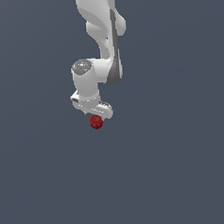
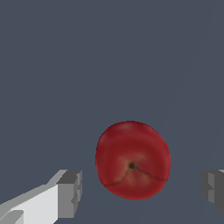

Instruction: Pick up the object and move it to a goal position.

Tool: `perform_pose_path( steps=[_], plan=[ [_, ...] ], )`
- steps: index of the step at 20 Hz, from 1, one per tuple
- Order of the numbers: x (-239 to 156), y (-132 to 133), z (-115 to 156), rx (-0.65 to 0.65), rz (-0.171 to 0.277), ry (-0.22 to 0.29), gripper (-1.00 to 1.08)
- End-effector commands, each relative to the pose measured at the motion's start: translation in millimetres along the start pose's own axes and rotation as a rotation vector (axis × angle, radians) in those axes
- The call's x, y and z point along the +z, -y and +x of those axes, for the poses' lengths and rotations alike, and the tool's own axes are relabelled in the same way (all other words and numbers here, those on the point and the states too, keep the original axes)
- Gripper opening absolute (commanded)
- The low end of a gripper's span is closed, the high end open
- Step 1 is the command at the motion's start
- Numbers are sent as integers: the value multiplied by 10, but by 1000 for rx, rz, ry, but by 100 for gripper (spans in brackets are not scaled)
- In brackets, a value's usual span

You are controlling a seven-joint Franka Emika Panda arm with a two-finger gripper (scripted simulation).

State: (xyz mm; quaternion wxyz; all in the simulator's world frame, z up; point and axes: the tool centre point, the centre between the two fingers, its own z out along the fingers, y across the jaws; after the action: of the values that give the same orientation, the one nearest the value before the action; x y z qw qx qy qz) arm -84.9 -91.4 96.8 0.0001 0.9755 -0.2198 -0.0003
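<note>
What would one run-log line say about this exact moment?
phase: pre-grasp | gripper: open, straddling apple | contact: none visible | apple: not yet lifted

The arm is smooth glossy white, built of rounded, bulging links with dark grey bands at the joints. Directly above the pincer sits a stubby white cylinder capped by a pale grey disc. The pincer's body is a flat white block. Its fingers are white bars ending in blocky grey ridged pads.
</note>
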Motion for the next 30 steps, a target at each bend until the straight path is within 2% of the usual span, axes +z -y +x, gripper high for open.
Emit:
perform_pose_path(
  steps=[1,12,17,18,30],
  plan=[
    [11,2,0,0,0,0,100],
    [435,-9,-17,5,0,-1,100],
    [507,-9,-12,6,0,-1,100],
    [507,-9,-12,6,0,-1,-100],
    [484,5,-16,5,1,-1,-100]
  ],
)
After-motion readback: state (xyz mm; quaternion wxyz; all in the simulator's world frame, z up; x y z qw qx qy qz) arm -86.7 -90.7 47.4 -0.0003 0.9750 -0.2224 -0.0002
